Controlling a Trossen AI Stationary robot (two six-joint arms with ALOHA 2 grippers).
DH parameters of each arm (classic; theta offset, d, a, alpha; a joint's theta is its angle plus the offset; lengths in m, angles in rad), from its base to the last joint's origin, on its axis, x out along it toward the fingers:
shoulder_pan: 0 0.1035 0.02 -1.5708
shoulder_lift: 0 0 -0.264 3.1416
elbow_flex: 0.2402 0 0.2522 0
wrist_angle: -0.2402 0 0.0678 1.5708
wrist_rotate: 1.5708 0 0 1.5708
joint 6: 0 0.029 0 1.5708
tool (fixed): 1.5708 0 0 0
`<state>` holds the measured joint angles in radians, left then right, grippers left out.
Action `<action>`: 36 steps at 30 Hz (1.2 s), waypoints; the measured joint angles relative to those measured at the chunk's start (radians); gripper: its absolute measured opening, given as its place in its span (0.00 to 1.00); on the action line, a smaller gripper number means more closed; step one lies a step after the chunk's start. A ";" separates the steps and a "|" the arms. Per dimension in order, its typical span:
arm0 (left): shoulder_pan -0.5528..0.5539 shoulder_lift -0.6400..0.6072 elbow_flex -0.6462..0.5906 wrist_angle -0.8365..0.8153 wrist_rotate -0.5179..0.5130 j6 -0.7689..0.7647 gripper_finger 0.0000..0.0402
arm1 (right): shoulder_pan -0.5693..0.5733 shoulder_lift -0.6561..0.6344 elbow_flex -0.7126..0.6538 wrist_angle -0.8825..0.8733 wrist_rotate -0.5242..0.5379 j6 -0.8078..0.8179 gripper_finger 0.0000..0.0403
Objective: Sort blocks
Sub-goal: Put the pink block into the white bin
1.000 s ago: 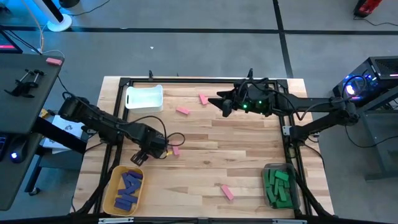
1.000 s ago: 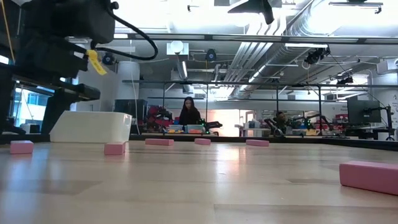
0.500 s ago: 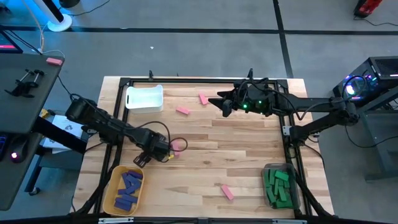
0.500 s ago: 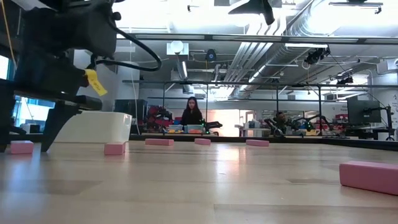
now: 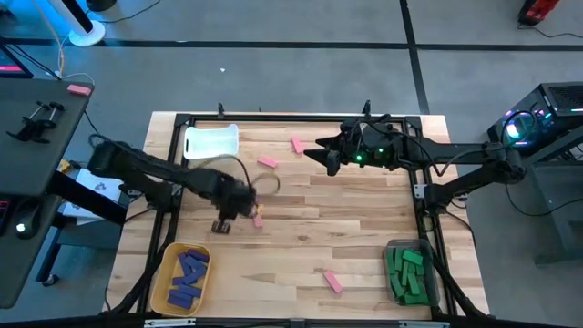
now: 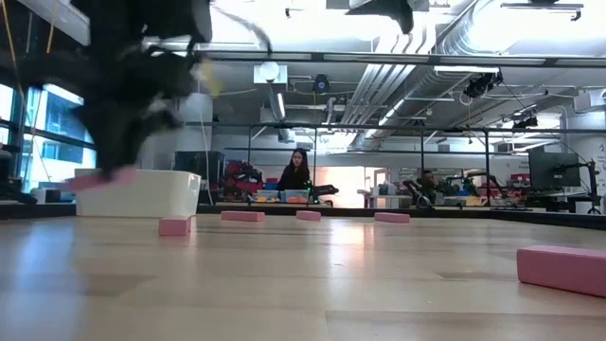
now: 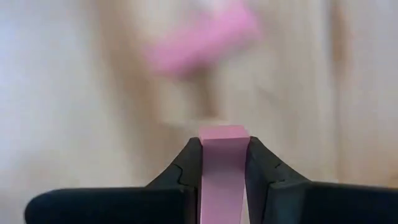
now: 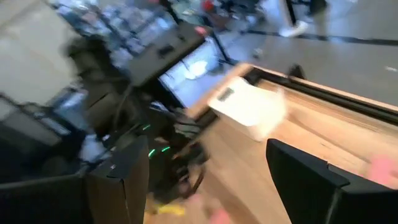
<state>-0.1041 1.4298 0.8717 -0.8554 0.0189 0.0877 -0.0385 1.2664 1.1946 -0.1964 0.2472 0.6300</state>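
My left gripper (image 7: 222,163) is over the left middle of the table (image 5: 239,206), shut on a pink block (image 7: 222,168). In the low view this block (image 6: 100,177) shows below the blurred gripper, off the wood. Another pink block (image 5: 258,220) lies flat on the table just beside it. More pink blocks lie flat at the far side (image 5: 267,162) (image 5: 298,144) and near the front (image 5: 333,281). My right gripper (image 5: 316,147) hangs open over the far middle of the table, holding nothing. My left gripper pinches the pink block between its two fingers (image 7: 186,168), which lie on its two opposite long faces. The block's free end (image 7: 222,133) sticks out past the fingertips. The fingers point down at the table, and the block is lifted clear of it.
A white bin (image 5: 210,143) stands at the far left. At the near left is a yellow bin (image 5: 162,287) with blue blocks, and at the near right a clear bin (image 5: 393,248) with green blocks. A black frame rims the table. Bare wood (image 5: 346,219) lies in the middle.
My left gripper has shut on a pink block that lay on the table at the left. It has lifted the block clear, rising fast and going a little toward the far and right edges. The other pink block beside it has stayed in place.
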 joint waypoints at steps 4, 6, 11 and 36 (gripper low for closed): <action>0.145 -0.165 0.040 0.042 -0.244 -0.004 0.10 | 0.014 -0.021 0.000 0.093 -0.015 -0.059 0.64; 0.247 -0.236 0.046 0.078 -0.363 0.010 0.10 | 0.015 -0.031 0.001 0.118 -0.016 -0.091 0.64; 0.602 -0.321 0.049 0.183 -0.373 0.084 0.10 | 0.013 -0.033 0.001 0.113 -0.010 -0.081 0.64; 0.882 -0.228 0.130 0.138 0.051 -0.129 0.61 | 0.013 -0.027 0.000 0.110 -0.005 -0.036 0.64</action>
<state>0.7783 1.2015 1.0018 -0.7171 0.0697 -0.0413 -0.0254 1.2392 1.1946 -0.0865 0.2424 0.5941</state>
